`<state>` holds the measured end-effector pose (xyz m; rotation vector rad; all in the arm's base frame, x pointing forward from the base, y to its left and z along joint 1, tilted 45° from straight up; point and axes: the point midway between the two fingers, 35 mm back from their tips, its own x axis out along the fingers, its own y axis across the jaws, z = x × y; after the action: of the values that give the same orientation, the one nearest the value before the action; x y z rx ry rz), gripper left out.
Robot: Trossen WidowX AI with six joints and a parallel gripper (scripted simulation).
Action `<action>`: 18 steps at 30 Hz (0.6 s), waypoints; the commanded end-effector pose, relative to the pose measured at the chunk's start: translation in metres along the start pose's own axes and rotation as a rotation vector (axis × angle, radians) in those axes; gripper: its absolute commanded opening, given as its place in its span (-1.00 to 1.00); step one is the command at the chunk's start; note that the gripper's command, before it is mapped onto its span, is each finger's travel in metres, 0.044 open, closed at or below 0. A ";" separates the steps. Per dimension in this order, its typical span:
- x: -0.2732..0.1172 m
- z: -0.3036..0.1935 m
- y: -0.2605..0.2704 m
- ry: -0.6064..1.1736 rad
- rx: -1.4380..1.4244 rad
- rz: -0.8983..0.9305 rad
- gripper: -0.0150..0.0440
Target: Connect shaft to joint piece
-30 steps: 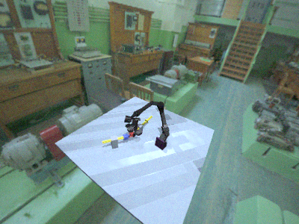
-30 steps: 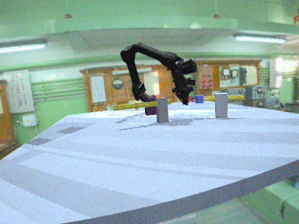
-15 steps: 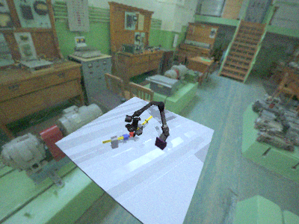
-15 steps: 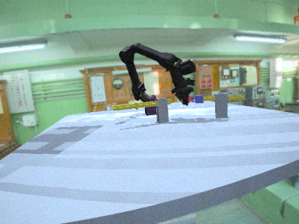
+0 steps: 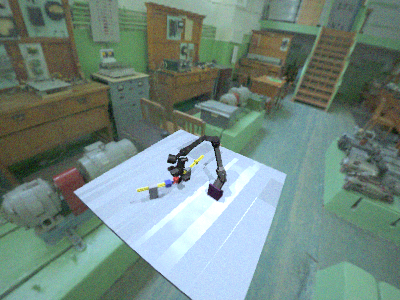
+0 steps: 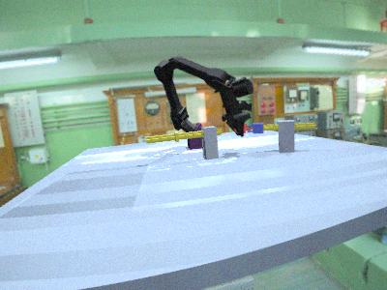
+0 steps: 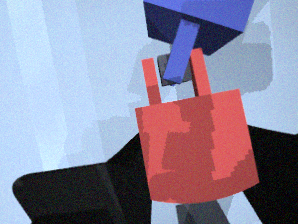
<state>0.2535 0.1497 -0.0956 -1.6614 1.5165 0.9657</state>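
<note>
The red joint piece (image 5: 176,180) (image 6: 248,129) (image 7: 195,150) is hinged by two prongs around the blue tongue of the blue part (image 5: 168,183) (image 6: 257,128) (image 7: 200,12). The blue part ends the fixed yellow shaft (image 5: 143,190) (image 6: 307,126) on its grey block (image 5: 153,193) (image 6: 286,136). In the wrist view the red piece sits angled to the tongue. My gripper (image 7: 177,127) is shut on the red joint piece, with one black finger on each side. The second yellow shaft (image 5: 196,161) (image 6: 162,138) passes through its grey block (image 6: 210,144). The joint piece's opening is hidden.
The white table (image 5: 230,250) (image 6: 193,232) carries both blocks. The arm's dark purple base (image 5: 215,192) (image 6: 194,143) stands to the right of the shafts in the top view, and the arm arches over to the joint.
</note>
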 end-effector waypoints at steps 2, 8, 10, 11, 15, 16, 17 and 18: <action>0.000 0.000 0.000 0.000 0.000 0.000 -0.49; 0.000 0.000 0.000 0.000 0.000 0.000 -0.14; 0.000 0.000 0.000 0.000 0.000 0.000 0.01; 0.000 0.000 0.000 0.000 0.000 0.000 0.01; 0.000 0.000 0.000 0.000 0.000 0.000 0.27; 0.000 0.000 0.000 0.000 0.000 0.000 0.36; 0.000 0.000 0.000 0.000 0.000 0.000 0.45; 0.000 0.000 0.000 0.000 0.000 0.000 0.54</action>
<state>0.2537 0.1501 -0.0954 -1.6613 1.5147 0.9657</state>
